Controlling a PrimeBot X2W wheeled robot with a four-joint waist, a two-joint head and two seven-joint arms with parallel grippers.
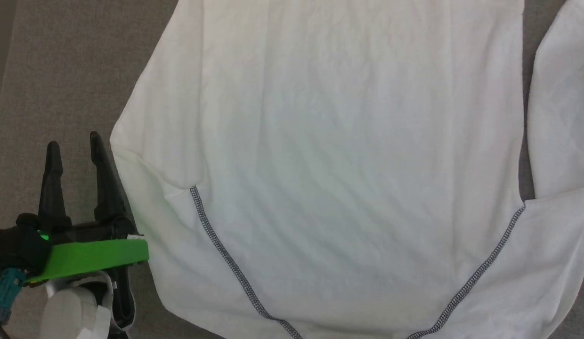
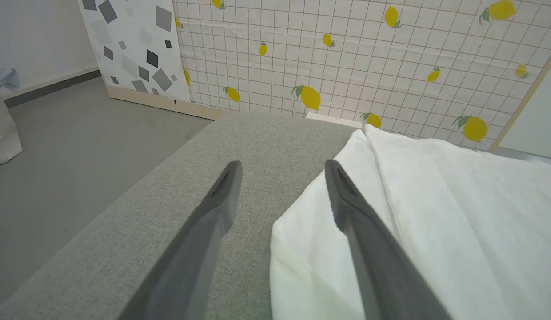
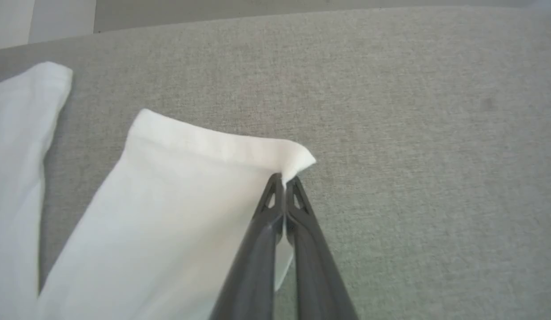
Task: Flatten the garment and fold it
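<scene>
Broadly, the garment (image 1: 344, 141) lies spread flat across the grey woven tabletop (image 1: 61, 70). Its white body runs off the head view at the top and bottom. Two lines of dark zigzag stitching (image 1: 226, 259) slant towards its near edge. On the garment's right, a sleeve (image 1: 560, 103) lies alongside the body, with a thin strip of grey showing between them.

The left pincer (image 1: 74, 141) sits just beside the garment's left edge, its fingers apart and holding nothing. Bare tabletop stretches away on the side of it that faces away from the garment. In the left wrist view this pincer (image 2: 283, 168) straddles the garment (image 2: 457, 213) boundary, one finger over grey weave and the other over white cloth; whether that finger touches the cloth cannot be told. Left of the garment the tabletop (image 2: 169, 200) ends in a straight edge, and grey floor (image 2: 71, 146) lies open beyond it. Past the garment's far end stands a lemon-printed panel (image 2: 346, 66).

The right pincer (image 3: 284, 178) is closed on the corner of a flat, squared-off end of the garment (image 3: 169, 200). A small tip of white pokes out beyond the fingertips. Beyond that end and to its right, the tabletop (image 3: 413, 111) is bare weave. To its left, a narrow grey gap separates it from another white fold (image 3: 17, 133).
</scene>
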